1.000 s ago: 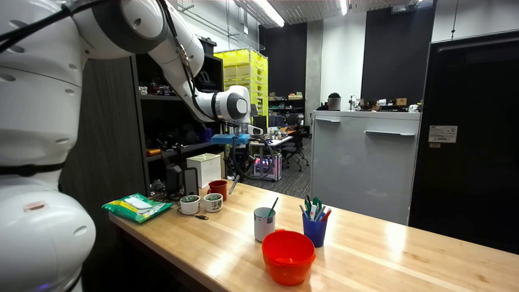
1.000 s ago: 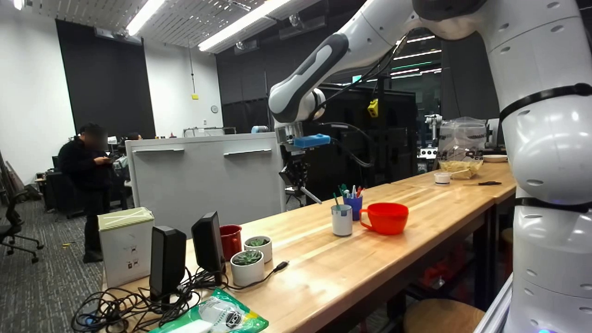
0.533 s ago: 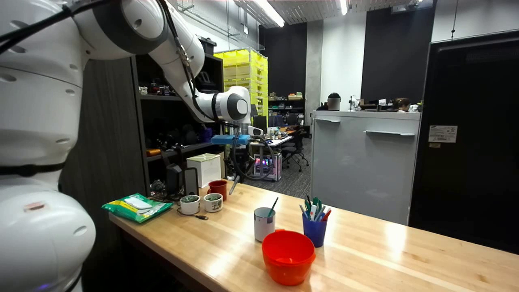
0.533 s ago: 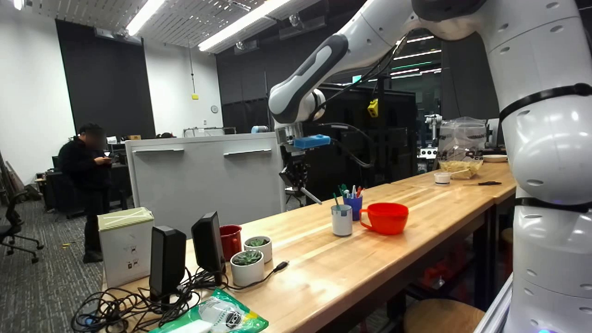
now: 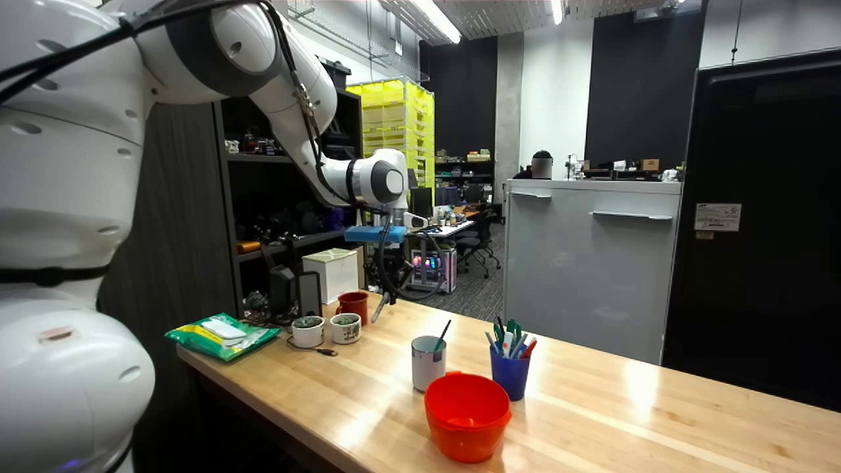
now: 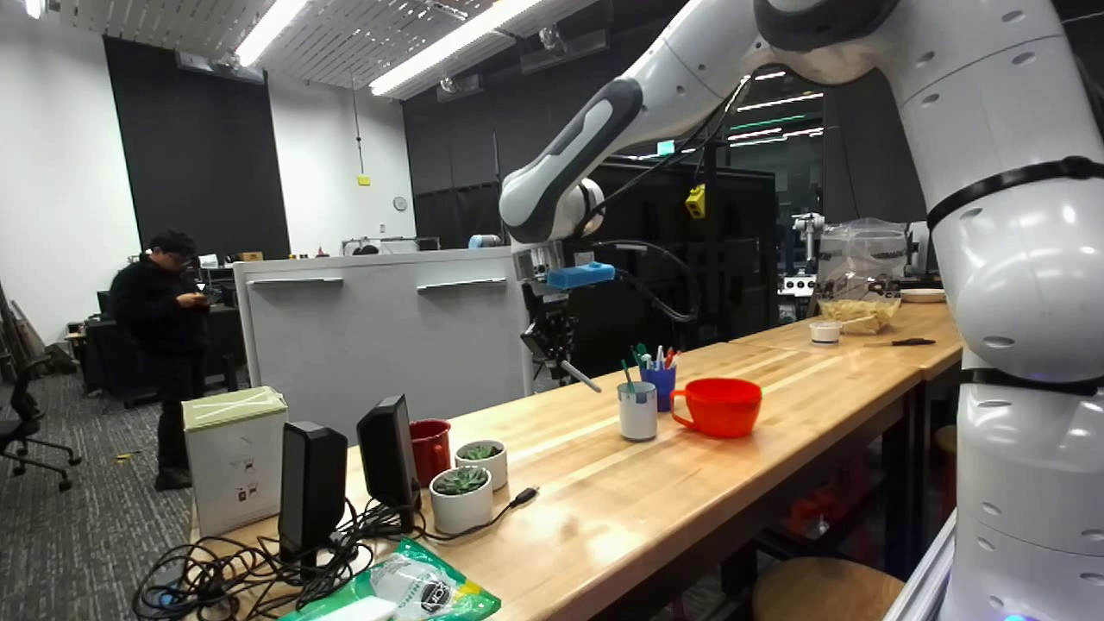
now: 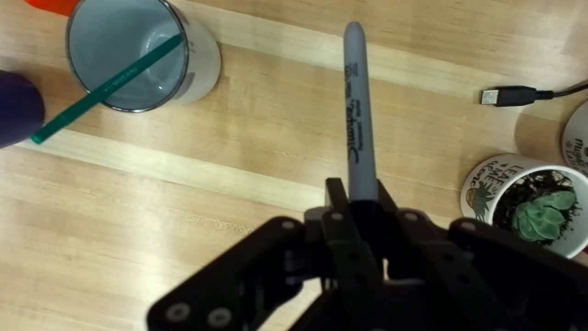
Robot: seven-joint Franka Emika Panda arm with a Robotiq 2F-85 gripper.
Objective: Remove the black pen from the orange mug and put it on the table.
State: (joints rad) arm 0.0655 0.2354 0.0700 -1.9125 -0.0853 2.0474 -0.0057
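My gripper [image 7: 360, 197] is shut on the black pen [image 7: 359, 110], a marker with a grey barrel and a black end between the fingers. The grey part sticks out past the fingertips. In both exterior views the pen [image 5: 379, 309] [image 6: 581, 377] slants downward above the table [image 6: 595, 509], between the small plant pots and the grey-white cup. The orange mug [image 5: 468, 420] stands upright on the table, away from the gripper; no pen shows inside it. It also shows in an exterior view [image 6: 723, 410], and only its edge shows in the wrist view [image 7: 55, 4].
The grey-white cup [image 7: 197, 64] holds a green pen [image 7: 105, 89]. A blue cup [image 5: 510, 374] holds several coloured pens. White plant pots [image 7: 528, 202], a dark red mug [image 6: 431, 448], speakers [image 6: 312, 492], a cable plug [image 7: 510, 95] and a green bag [image 5: 223, 336] lie towards the table's end.
The arm and gripper have come down a little with the pen still held. The mug, the cups and the other things on the table have not moved.
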